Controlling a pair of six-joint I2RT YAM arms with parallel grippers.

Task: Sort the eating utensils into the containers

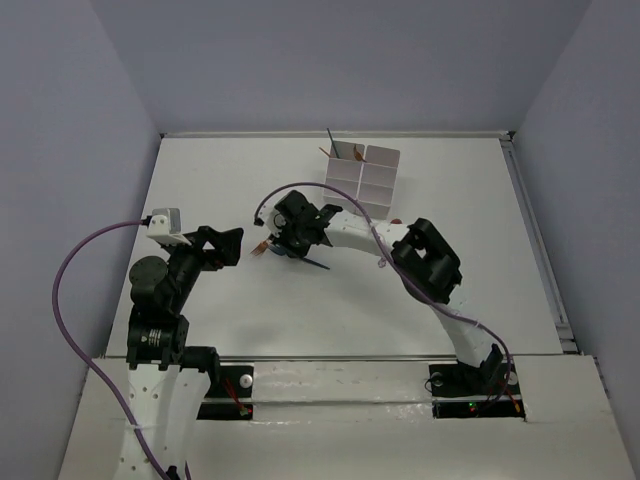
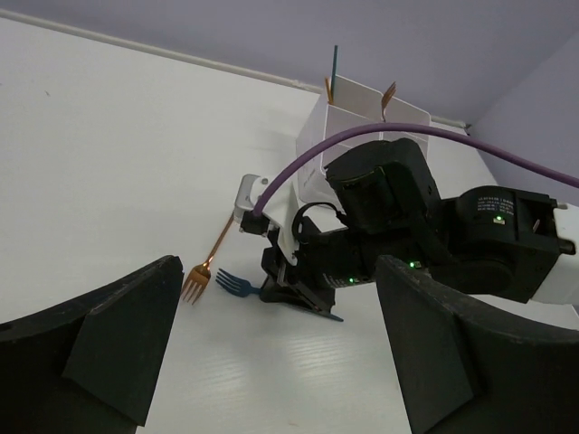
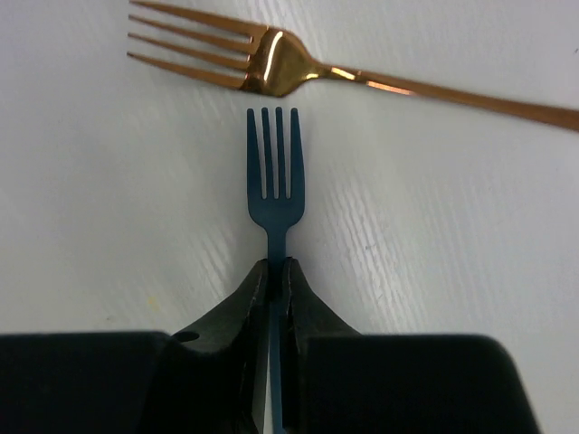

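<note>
Pinching the thin neck of the blue fork (image 3: 276, 181) just behind its tines, the right end effector (image 3: 278, 267) has its fingers pressed together on it, low over the white worktop (image 1: 220, 180) near its middle. The blue fork lies on the worktop, with its handle running back between the fingers. Just past its tine tips, not touching them, an orange fork (image 3: 271, 72) lies flat and crosswise. The left end effector (image 1: 233, 246) hangs above the worktop to the left of both forks, its fingers spread wide and holding nothing. The white six-compartment container (image 1: 383, 150) stands toward the far side, beyond the right arm. A dark teal utensil (image 1: 331, 135) and two orange utensils (image 2: 388, 93) stick up from its far compartments; which cell holds each I cannot tell.
</note>
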